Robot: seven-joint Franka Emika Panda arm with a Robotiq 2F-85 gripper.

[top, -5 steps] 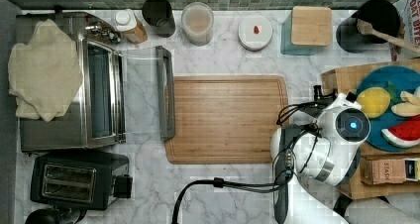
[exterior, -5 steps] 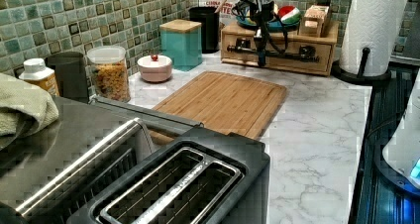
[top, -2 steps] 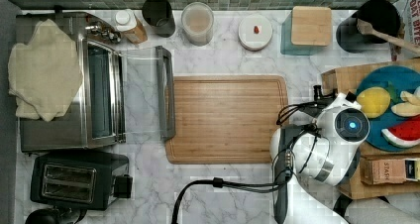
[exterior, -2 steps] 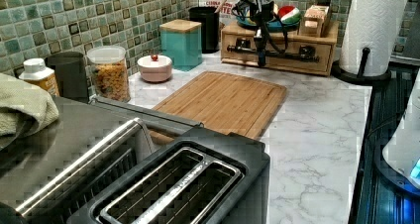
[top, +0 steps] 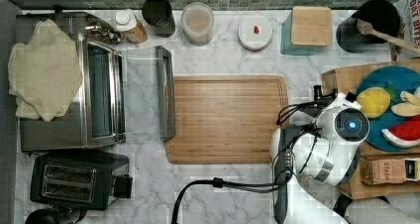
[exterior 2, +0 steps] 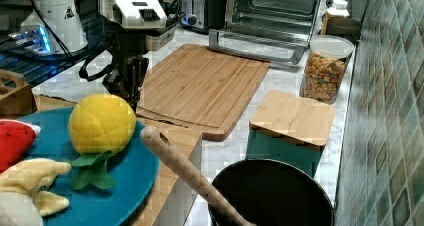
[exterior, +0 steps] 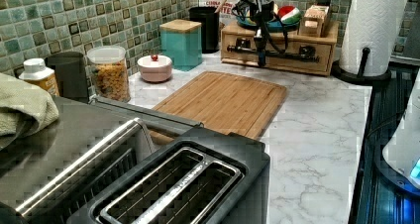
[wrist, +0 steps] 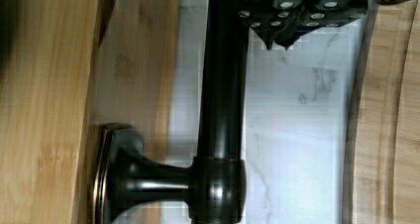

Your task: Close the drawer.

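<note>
1. Top view: the arm's white wrist sits over the gap between the cutting board (top: 227, 118) and the wooden box (top: 346, 80) at the top view's right edge. A blue plate (top: 396, 110) of toy fruit rests on the box. The drawer front is hidden under the wrist.

2. Left view: the drawer (exterior: 277, 49) reads as flush with the box face, its dark bar handle (exterior: 277, 53) running across the front. The gripper (exterior: 261, 55) hangs down right at the handle, mid-span.

3. Right view: gripper (exterior 2: 127, 83) is low between the box and the cutting board (exterior 2: 200, 81); finger spacing is not readable here.

4. Wrist view: handle bar (wrist: 225, 100) and one standoff are close up, with the drawer front (wrist: 44, 105) just behind. Both dark fingertips (wrist: 277, 35), closed together, lie beside the bar, on the marble side. The fingers do not clasp the bar.

5. Progress, as a judgement: the drawer appears pushed in, or very nearly. What is left is a check of the seating, then backing off.
</note>
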